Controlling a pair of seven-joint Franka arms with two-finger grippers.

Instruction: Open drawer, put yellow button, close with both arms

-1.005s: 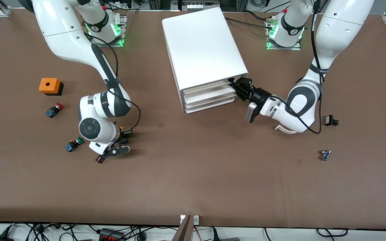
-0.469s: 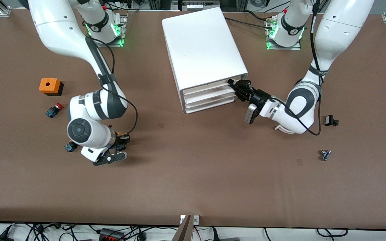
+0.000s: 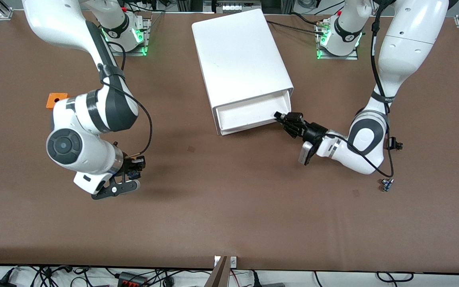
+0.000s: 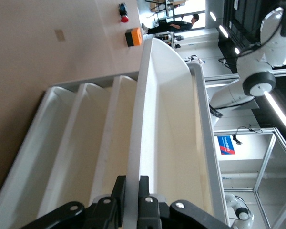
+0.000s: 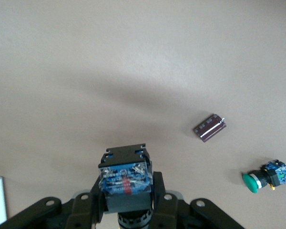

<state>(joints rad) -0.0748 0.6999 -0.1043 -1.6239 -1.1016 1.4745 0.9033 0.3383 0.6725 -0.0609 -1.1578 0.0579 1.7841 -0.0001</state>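
Front view, cabinet (image 3: 241,59): stood between the two arm bases, top drawer (image 3: 253,114) pulled partway out toward the camera.
Front view, left gripper (image 3: 283,118): clamped on the drawer's front edge at the corner toward the left arm's end of the table.
Front view, right gripper (image 3: 128,175): raised above bare table toward the right arm's end, closed around the yellow button (image 3: 134,169), only its dark body visible.
Front view, orange box (image 3: 55,99): lay partly hidden by the right arm.
Front view, small parts: black piece (image 3: 393,143) and blue-grey piece (image 3: 387,184) lay near the left arm's elbow.
Left wrist view, fingers (image 4: 144,200): pinched tight on the drawer's thin front wall (image 4: 136,157); three closed drawers (image 4: 76,143) stacked beneath; red button (image 4: 123,12) and orange box (image 4: 133,36) seen on the table.
Right wrist view, yellow button (image 5: 124,179): gripped between the fingers (image 5: 96,202), blue-and-black base showing.
Right wrist view, table: green button (image 5: 268,176) and dark cylindrical capacitor (image 5: 209,127) lay apart from each other below.
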